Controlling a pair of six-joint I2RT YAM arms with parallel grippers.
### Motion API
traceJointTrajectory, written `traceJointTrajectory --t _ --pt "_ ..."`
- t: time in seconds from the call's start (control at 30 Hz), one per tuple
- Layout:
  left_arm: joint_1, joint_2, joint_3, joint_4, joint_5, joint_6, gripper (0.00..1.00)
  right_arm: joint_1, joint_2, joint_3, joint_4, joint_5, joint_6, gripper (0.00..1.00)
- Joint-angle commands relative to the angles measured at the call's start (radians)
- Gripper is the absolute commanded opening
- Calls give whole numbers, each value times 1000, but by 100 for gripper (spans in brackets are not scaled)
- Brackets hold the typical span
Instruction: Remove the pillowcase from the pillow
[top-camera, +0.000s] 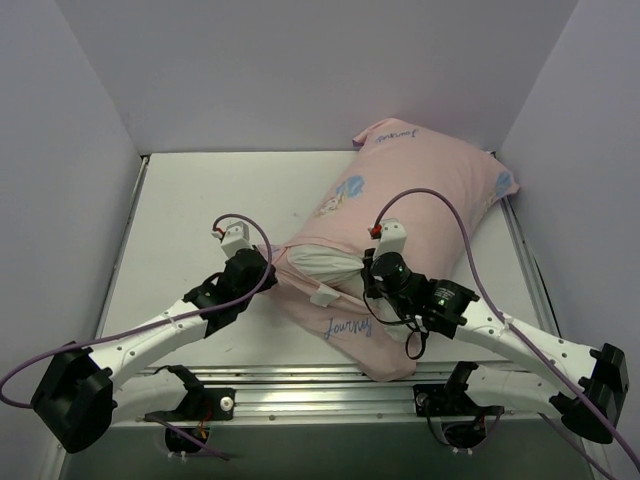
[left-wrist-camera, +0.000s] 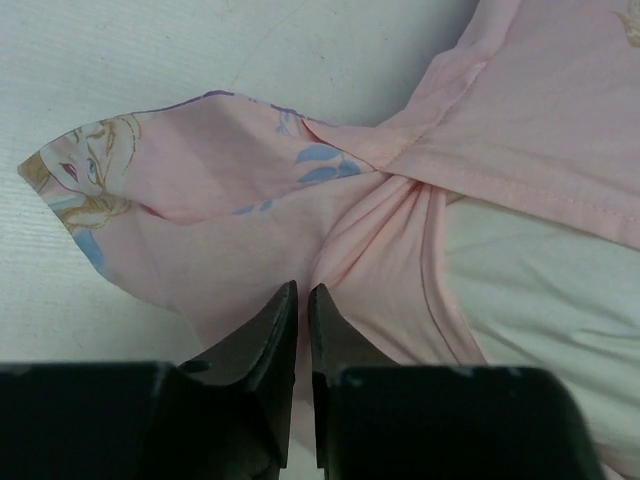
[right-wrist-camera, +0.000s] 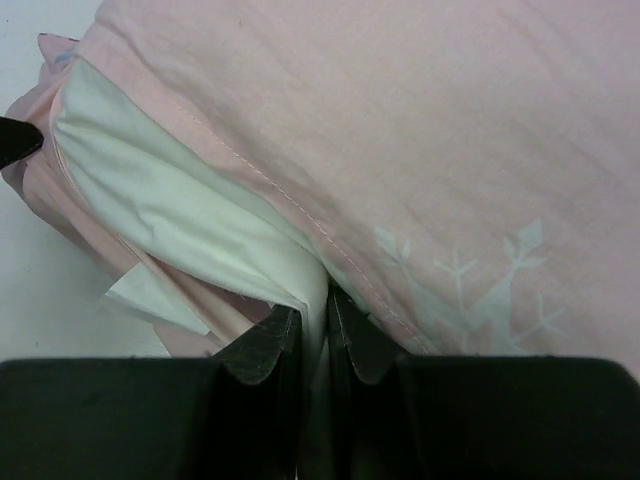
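When viewed from above, the pillowcase (top-camera: 420, 190) is spread from 6 towards 1 o'clock, the pillow (top-camera: 325, 265) bared at its 7 o'clock mouth. From the left wrist, pink cloth is apparently pinched by the near-closed left gripper (left-wrist-camera: 302, 300). From the right wrist, a pillow fold (plain white) is clamped by the closed right gripper (right-wrist-camera: 313, 320).
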Motion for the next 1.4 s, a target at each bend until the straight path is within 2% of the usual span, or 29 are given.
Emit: traceJointTrajectory --t 0.0,0.07,0.23,0.7,0.87,0.97,1.17,1.23,1.27,1.3,1.37 --pt "55 2 -42 -96 -84 31 15 -54 -79 51 -8 182 5 0" --pt "65 14 -47 -58 -45 36 3 -56 -83 65 -7 168 4 0" --pt "72 54 -62 30 23 48 2 -63 -111 91 -7 136 1 0" --pt "152 37 -96 41 51 42 2 -131 -152 307 -70 143 -59 0" --pt "169 66 -84 68 57 53 2 -132 -184 361 -70 104 -62 0" --pt "169 123 -69 128 69 39 2 -132 -188 405 -77 49 -58 0" --pt "169 278 22 361 175 7 3 -131 -104 363 -36 -244 -67 0" --pt "172 260 68 371 195 7 9 -129 -88 320 -1 -283 -20 0" --pt "175 210 77 354 193 7 15 -128 -86 271 19 -294 -3 0" --pt "192 179 82 340 189 7 35 -126 -82 248 54 -312 10 0" --pt "222 66 91 238 176 4 55 -123 -65 202 82 -340 39 0"
